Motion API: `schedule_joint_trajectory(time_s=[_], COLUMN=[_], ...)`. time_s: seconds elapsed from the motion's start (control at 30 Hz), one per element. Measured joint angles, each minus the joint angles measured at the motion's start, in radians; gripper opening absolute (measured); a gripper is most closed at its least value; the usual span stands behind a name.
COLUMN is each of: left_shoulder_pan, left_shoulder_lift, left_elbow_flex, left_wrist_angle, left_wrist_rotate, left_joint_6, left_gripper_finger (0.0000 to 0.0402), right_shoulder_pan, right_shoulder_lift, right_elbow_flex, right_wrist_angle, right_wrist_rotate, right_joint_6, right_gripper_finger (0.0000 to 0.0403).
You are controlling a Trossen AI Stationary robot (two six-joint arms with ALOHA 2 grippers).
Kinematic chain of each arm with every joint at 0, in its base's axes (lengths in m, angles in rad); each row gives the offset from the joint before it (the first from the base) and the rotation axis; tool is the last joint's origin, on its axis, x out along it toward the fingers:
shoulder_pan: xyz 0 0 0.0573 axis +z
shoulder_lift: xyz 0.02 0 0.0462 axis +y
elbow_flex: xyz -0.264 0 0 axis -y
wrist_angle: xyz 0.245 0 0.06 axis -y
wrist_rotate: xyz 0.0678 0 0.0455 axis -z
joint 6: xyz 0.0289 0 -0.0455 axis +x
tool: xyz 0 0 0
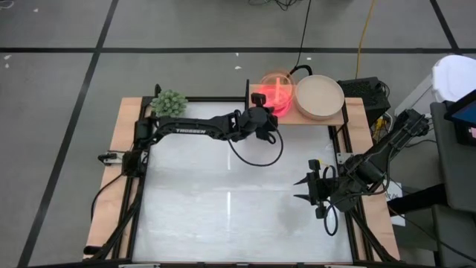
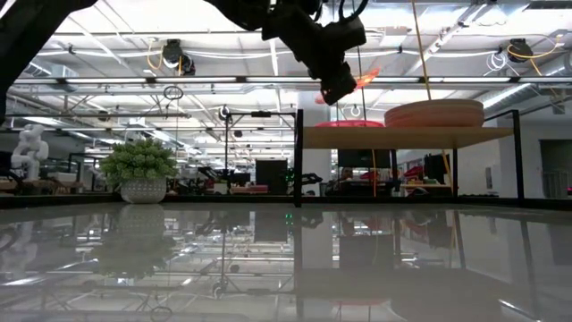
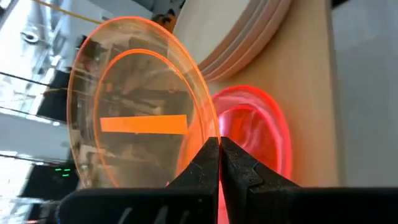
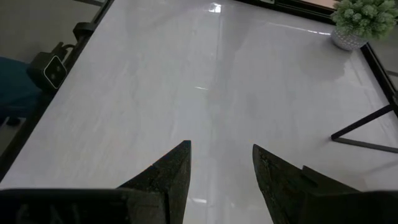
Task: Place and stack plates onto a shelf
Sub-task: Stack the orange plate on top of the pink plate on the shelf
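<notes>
One clear orange plate [image 3: 134, 106], glossy and round, is pinched at its rim by the left gripper [image 3: 219, 163], jaws closed on it, tilted above the shelf [image 1: 338, 117] at the tabletop's [image 1: 223, 208] far edge. On the light-wood board lie translucent magenta plates [image 3: 261, 130], count unclear, beside a stack of about three matte beige plates [image 1: 320, 95]. The right gripper [image 4: 221, 165] hovers near the right edge, jaws apart and empty. One leafy plant [image 1: 169, 102] sits at the far left corner.

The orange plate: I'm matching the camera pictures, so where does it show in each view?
High view: orange plate at the shelf, in the left gripper.
Low view: above the shelf's left end.
Left wrist view: tilted, centre-left.
Right wrist view: not in it.
Shared landmark: the beige plate stack.
</notes>
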Motion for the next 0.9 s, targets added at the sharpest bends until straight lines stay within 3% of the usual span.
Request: schedule_joint_trajectory(time_s=[0.3,0.5,0.73,0.9], left_shoulder_pan=[0.020,0.042,0.053,0.058], left_shoulder_lift=[0.000,0.000,0.000,0.000], left_elbow_flex=[0.000,0.000,0.000,0.000], left_wrist_angle=[-0.114,-0.132,-0.166,-0.177], left_wrist_rotate=[0.076,0.189,0.198,0.212], left_joint_6=[-0.066,-0.065,-0.049,-0.052], left_gripper_finger=[0.0004,0.0004,0.0006,0.0038], right_shoulder_pan=[0.000,0.000,0.000,0.000], right_shoulder_lift=[0.000,0.000,0.000,0.000], right_elbow_flex=[0.000,0.000,0.000,0.000], right_wrist_angle=[0.005,0.005,0.005,0.005], right_wrist_rotate=[-0.003,-0.004,-0.004,-0.004], right_joint_6=[0.000,-0.002,-0.003,-0.003], right_gripper_finger=[0.0155,0.0155,0.0155,0.0155])
